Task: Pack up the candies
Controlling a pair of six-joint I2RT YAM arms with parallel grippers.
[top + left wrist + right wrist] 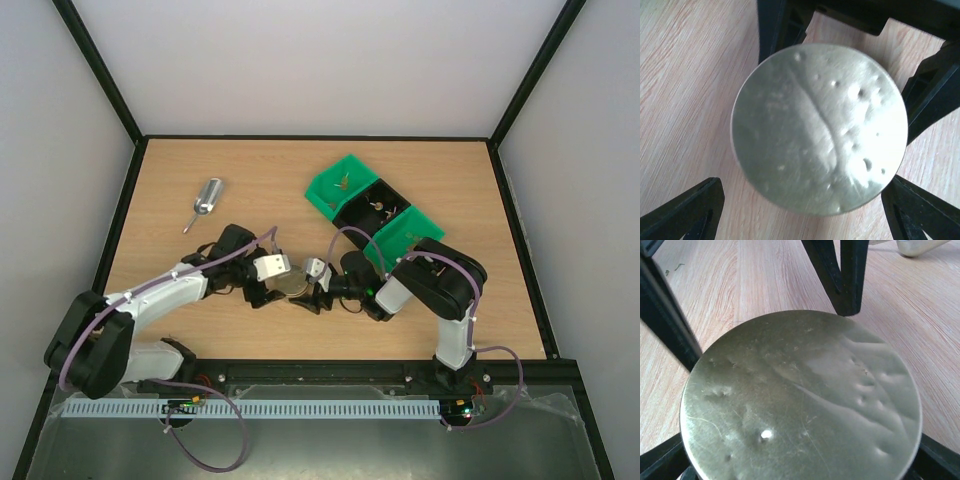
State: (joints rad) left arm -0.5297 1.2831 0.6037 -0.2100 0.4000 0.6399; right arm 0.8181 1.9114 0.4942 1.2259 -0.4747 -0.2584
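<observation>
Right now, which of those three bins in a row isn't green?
The middle bin: it is black, while the far bin and the near bin flanking it are green.

I count two robot arms, left arm (150, 295) and right arm (445, 290), two green bins (325, 195), one black bin (352, 212), one metal scoop (205, 200) and one round metal tin (820, 130). The candies (385, 208) are too small to count.

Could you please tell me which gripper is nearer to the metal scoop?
Left. In the top view the left gripper is below and to the right of the scoop. The right gripper is farther right, across the round metal disc between them.
</observation>
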